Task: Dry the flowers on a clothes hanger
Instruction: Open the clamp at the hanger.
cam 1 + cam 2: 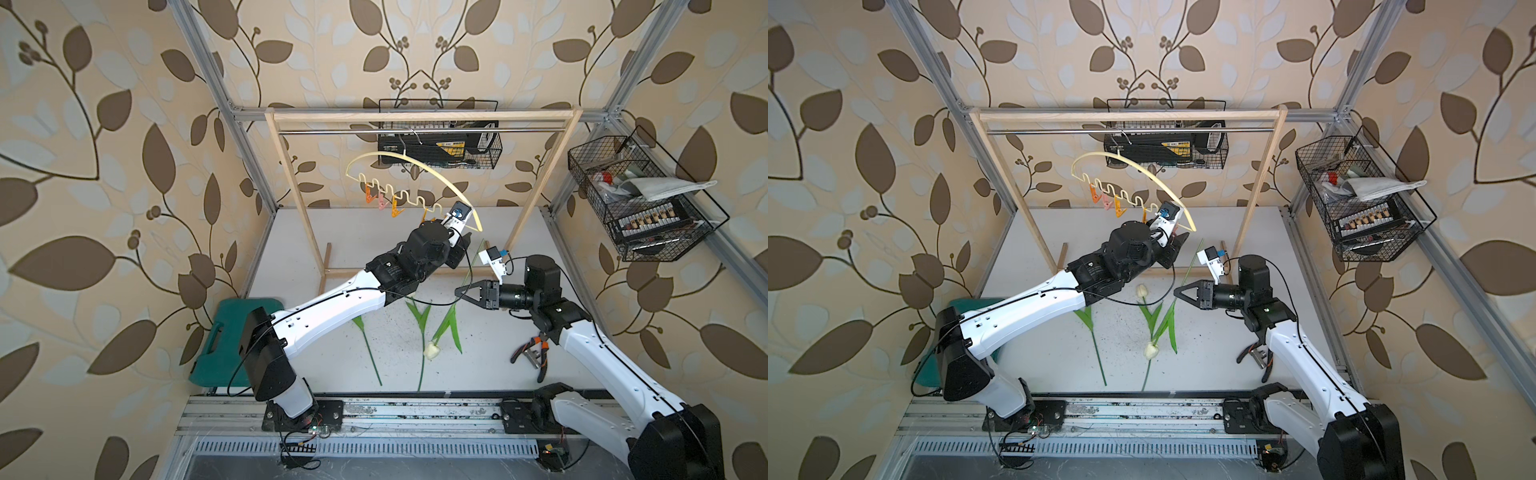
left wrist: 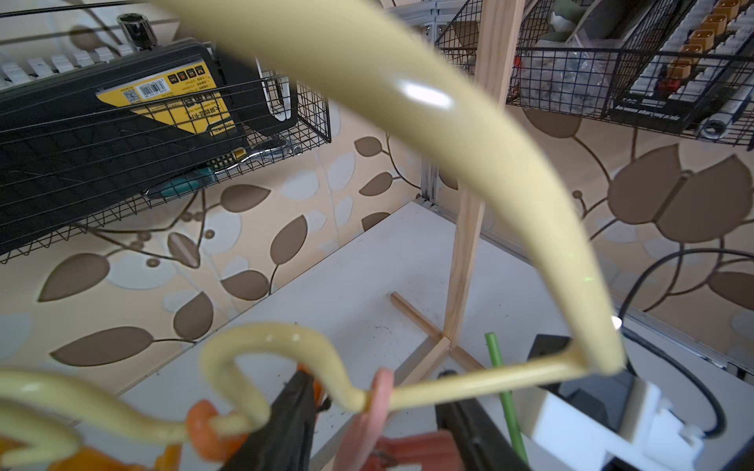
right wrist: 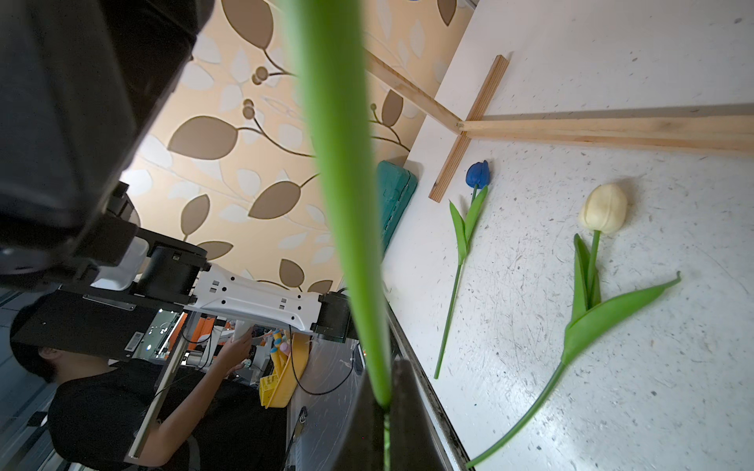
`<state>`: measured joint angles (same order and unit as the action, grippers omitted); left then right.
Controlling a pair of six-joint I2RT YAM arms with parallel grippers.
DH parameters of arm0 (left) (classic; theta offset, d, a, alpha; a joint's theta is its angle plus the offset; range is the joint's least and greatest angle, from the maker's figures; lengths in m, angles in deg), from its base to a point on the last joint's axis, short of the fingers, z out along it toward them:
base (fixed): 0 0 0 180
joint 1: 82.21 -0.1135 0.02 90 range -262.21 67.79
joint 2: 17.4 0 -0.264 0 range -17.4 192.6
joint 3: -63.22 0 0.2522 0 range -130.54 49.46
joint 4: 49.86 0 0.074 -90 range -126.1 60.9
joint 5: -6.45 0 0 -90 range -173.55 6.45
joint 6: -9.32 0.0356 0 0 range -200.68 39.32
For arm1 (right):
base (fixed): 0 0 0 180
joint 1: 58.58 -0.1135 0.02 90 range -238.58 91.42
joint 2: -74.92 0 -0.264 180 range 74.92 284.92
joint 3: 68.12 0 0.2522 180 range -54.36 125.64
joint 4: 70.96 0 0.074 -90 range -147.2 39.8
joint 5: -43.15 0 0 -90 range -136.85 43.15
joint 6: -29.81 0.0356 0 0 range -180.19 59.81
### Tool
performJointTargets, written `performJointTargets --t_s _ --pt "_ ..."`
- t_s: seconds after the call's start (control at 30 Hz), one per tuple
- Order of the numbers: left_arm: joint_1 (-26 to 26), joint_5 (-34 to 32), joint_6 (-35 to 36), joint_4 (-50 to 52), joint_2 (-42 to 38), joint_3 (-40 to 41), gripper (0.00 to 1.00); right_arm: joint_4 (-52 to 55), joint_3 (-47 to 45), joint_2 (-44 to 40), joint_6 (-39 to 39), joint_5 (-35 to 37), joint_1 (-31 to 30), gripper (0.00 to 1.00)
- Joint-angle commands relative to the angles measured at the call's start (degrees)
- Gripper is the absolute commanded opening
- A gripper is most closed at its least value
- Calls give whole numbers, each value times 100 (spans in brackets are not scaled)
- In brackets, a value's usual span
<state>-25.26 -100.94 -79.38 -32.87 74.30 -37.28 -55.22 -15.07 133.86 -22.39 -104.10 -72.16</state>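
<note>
On the left gripper (image 2: pixel 375 379) the jaws stand apart, 1 each side of a pink clip (image 2: pixel 381 401) on the clothes hanger (image 2: pixel 489 163); whether they press it cannot be told. On the right gripper (image 1: pixel 458 291) the jaws are clamped on the stem of the held cream tulip (image 1: pixel 432 352), head down. The hanger hangs from the rack's metal rod (image 1: pixel 332 131). A blue tulip (image 3: pixel 477 174) and a loose cream tulip (image 3: pixel 604 208) lie on the counter (image 3: pixel 612 367).

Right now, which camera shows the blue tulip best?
The right wrist view: the blue tulip shows whole, head to stem. In both top views the left arm hides its head. The left wrist view misses it.
</note>
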Motion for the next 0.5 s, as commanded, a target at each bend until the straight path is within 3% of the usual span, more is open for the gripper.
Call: performJointTargets --t_s 0.0,0.47 --pt "-43 104 -8 -208 -65 -267 56 14 114 -5 -123 -128 19 1" --pt "-37 114 -77 -199 -89 -251 40 5 136 22 -106 -119 15 1"
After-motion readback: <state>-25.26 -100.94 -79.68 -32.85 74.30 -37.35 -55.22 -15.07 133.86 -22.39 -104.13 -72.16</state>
